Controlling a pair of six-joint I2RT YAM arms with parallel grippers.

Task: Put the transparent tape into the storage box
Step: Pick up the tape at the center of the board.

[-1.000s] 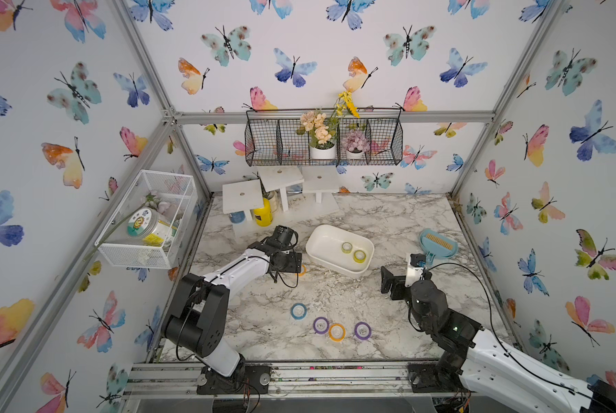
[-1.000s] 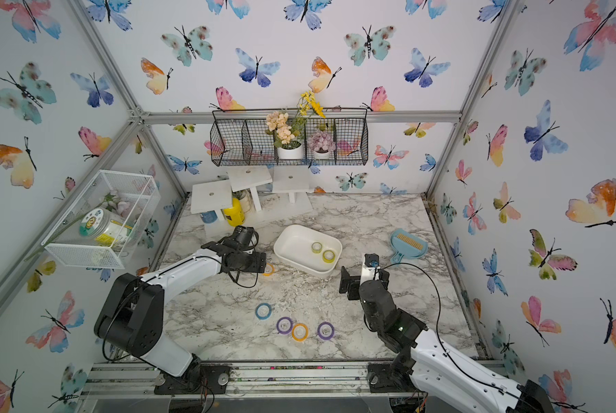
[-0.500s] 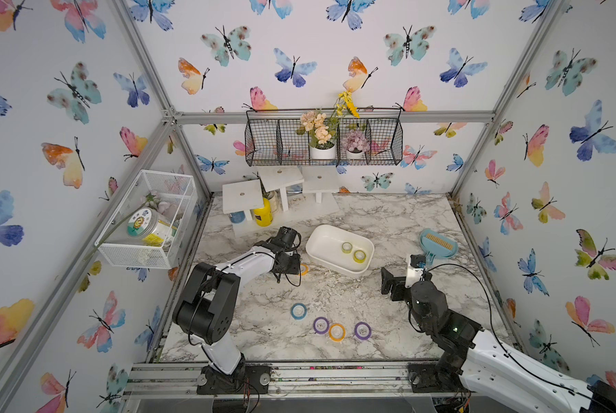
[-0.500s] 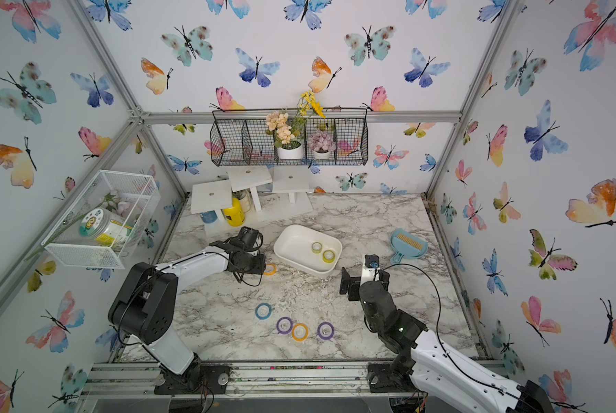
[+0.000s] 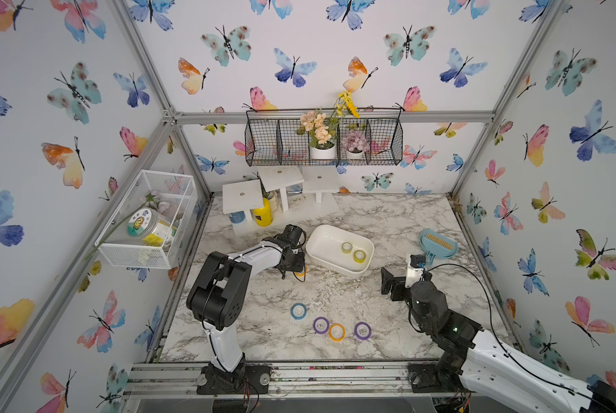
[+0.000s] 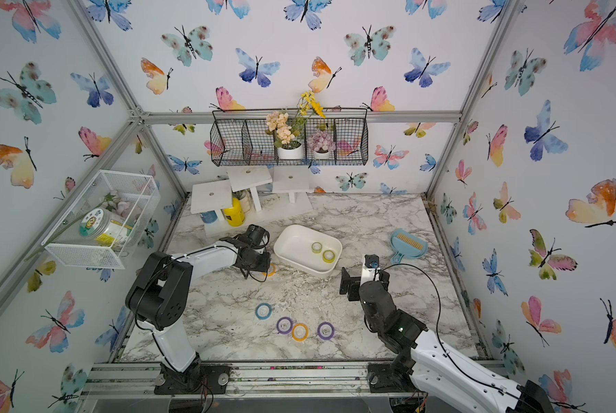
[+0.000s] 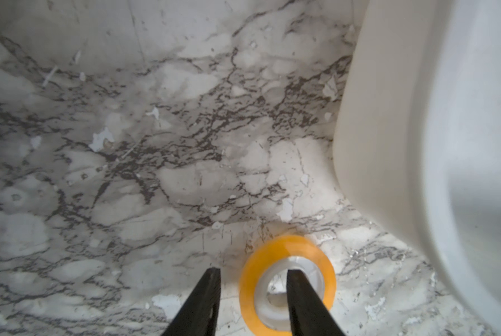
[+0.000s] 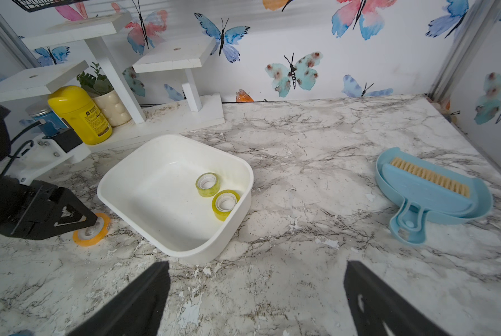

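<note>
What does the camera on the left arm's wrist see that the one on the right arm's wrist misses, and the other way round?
Only the left wrist view shows how the left gripper straddles the orange tape roll: one finger in its hole, one outside.

Only the right wrist view shows two yellow-green rolls inside the storage box, the blue dustpan, the yellow bottle and the open right gripper.

Both show the orange roll, the box and the marble table.

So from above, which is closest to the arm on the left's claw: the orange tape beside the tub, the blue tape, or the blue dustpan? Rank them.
Measured from the left gripper, in a top view:
1. Orange tape roll, at the fingertips, one finger inside its ring, beside the white tub.
2. Blue tape roll, nearer the front edge.
3. Blue dustpan, far across on the right side.
</note>
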